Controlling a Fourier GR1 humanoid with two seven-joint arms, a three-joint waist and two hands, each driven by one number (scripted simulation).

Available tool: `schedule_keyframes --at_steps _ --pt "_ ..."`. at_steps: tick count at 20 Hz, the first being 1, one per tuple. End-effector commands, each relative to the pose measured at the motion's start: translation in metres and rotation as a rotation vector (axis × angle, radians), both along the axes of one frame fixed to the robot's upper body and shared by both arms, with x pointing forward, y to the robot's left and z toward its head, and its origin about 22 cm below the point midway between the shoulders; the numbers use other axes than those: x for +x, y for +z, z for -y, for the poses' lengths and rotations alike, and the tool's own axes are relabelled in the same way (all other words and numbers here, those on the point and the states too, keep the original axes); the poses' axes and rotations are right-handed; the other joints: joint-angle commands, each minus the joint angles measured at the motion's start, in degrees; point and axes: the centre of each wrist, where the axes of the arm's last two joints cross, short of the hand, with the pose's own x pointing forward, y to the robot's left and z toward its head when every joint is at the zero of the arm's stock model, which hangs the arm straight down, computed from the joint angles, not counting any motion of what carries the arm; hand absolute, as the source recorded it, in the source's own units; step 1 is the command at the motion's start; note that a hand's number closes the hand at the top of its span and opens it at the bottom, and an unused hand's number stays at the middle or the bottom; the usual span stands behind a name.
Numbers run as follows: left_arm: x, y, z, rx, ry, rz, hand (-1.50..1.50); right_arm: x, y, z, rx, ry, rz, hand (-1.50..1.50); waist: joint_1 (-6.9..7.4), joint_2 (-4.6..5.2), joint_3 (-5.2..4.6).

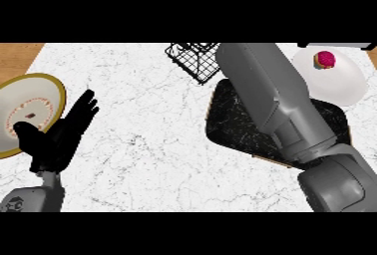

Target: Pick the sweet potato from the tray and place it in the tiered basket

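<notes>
The black wire tiered basket stands at the counter's far edge, cut off by the top of the view. The dark tray lies right of centre, and my right forearm crosses over it toward the basket. That forearm runs out of the picture beside the basket, so my right hand does not show. No sweet potato shows on the visible part of the tray or anywhere else. My left hand rests open at the left, fingers up, over the edge of a plate.
A gold-rimmed plate sits at the left edge. A white plate at the far right holds a small pink-topped item. White marble counter lies between my arms.
</notes>
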Motion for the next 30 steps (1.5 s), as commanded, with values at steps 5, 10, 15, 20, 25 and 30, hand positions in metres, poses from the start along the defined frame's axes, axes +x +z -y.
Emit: schedule_keyframes --at_steps 5,10,15,20,25,30 --pt "0.001 0.001 0.005 -0.005 -0.016 -0.01 0.0 0.002 -0.017 0.007 0.016 -0.085 0.194 1.5 0.87 0.36 0.02" --pt "0.001 0.003 0.016 0.002 -0.037 0.013 0.0 0.004 -0.025 0.011 0.031 -0.077 0.174 -1.5 1.88 0.81 0.01" --pt "0.014 0.012 0.023 -0.001 -0.032 0.006 0.0 0.009 -0.006 0.021 0.023 -0.065 0.192 -1.5 1.39 0.77 0.03" --pt "0.008 0.008 0.015 -0.011 -0.037 0.015 0.0 0.009 -0.002 0.024 0.185 -0.103 0.268 -1.5 2.42 1.11 0.06" --pt "0.0 -0.009 0.023 -0.02 -0.031 0.008 0.0 0.011 0.013 0.033 0.372 -0.128 0.369 -1.5 1.62 0.81 0.11" --pt "0.003 0.003 0.01 -0.001 0.007 0.002 0.0 0.009 0.012 0.042 0.544 -0.156 0.485 -1.5 0.2 0.11 0.18"
